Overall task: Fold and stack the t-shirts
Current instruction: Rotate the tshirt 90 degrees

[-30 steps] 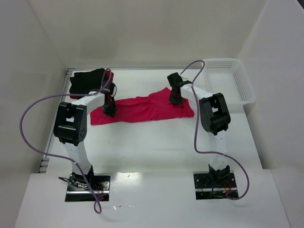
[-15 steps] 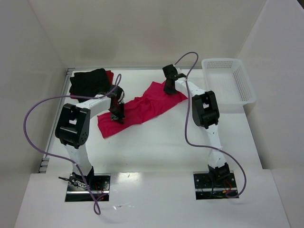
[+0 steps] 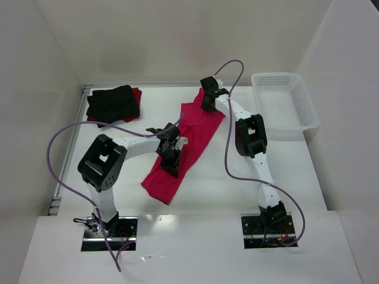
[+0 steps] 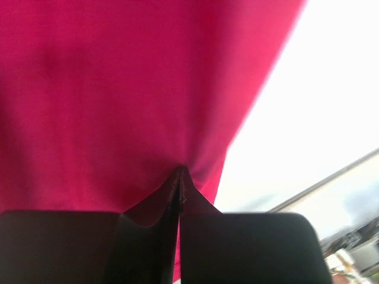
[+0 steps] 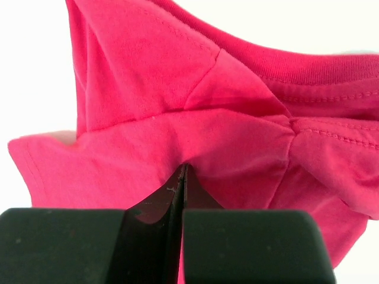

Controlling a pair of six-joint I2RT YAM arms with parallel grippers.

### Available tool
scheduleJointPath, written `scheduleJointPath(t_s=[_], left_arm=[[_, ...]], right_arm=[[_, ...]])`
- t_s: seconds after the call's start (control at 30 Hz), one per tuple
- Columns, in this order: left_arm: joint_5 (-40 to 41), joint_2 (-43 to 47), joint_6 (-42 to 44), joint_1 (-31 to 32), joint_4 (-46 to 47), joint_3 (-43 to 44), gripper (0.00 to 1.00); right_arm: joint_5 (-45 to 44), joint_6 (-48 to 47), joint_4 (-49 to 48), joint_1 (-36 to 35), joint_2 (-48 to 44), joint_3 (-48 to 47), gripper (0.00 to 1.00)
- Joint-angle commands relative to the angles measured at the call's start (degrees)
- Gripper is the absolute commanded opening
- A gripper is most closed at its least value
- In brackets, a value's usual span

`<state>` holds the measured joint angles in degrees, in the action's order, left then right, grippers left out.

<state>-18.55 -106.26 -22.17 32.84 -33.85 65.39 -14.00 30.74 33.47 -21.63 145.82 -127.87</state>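
The crimson-pink t-shirt [image 3: 198, 127] is stretched into a long band running from far right to near left across the table. My left gripper [image 3: 172, 158] is shut on its cloth toward the near end; the left wrist view shows the pink fabric [image 4: 118, 89] pinched at the tips of that gripper [image 4: 179, 173]. My right gripper [image 3: 207, 102] is shut on the far end, where bunched cloth with a stitched hem [image 5: 177, 118] is nipped at its tips [image 5: 184, 167]. A folded black t-shirt [image 3: 111, 102] lies at the far left on a darker red one [image 3: 137, 94].
A white perforated basket [image 3: 284, 100] stands at the far right, close to the right arm. White walls close in the table on three sides. A metal rail [image 3: 68, 160] runs along the left edge.
The pink shirt has swung from lying sideways to a diagonal band. My left gripper dragged its end toward the near middle; my right gripper carried its end farther back and left.
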Motion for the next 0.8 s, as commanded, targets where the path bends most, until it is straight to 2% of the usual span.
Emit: scheduleJointPath(t_s=[0.0,0.1,0.3,0.43,0.57,0.63,0.7,0.73,0.77], left_arm=[[-1.7,-0.4,2.1,5.2,1.1,-1.8,0.03],[-1.7,-1.5,2.1,8.6,2.8,-1.2,0.03],[-5.2,-3.2,2.1,9.5,7.6,1.4,0.03],[0.6,-1.7,0.1,9.5,7.0,6.9,0.07],[3.3,5.8,-2.1,9.5,7.0,8.1,0.2],[5.0,8.2,-3.6,9.5,6.2,8.1,0.39],[8.1,12.0,-3.6,9.0,5.0,8.1,0.51],[9.3,13.3,-4.2,9.0,4.3,8.1,0.63],[9.8,15.6,-4.2,9.0,4.3,6.9,0.66]], right_arm=[[1.3,-1.5,-1.6,-0.5,2.9,-5.4,0.0],[2.9,-2.1,-2.1,-0.5,5.0,-9.4,0.0],[2.8,-5.7,-2.1,-0.5,7.3,-16.5,0.0],[2.1,-6.7,1.7,0.0,5.5,-19.3,0.0],[3.8,-7.3,-0.8,1.4,-4.1,-12.7,0.0],[4.4,-7.3,-1.7,1.9,-10.7,-6.2,0.03],[3.8,-6.8,-4.3,1.9,-17.5,3.0,0.06],[3.8,-6.7,-5.3,1.9,-19.9,6.5,0.06],[2.9,-6.2,-6.5,1.9,-22.0,13.5,0.07]])
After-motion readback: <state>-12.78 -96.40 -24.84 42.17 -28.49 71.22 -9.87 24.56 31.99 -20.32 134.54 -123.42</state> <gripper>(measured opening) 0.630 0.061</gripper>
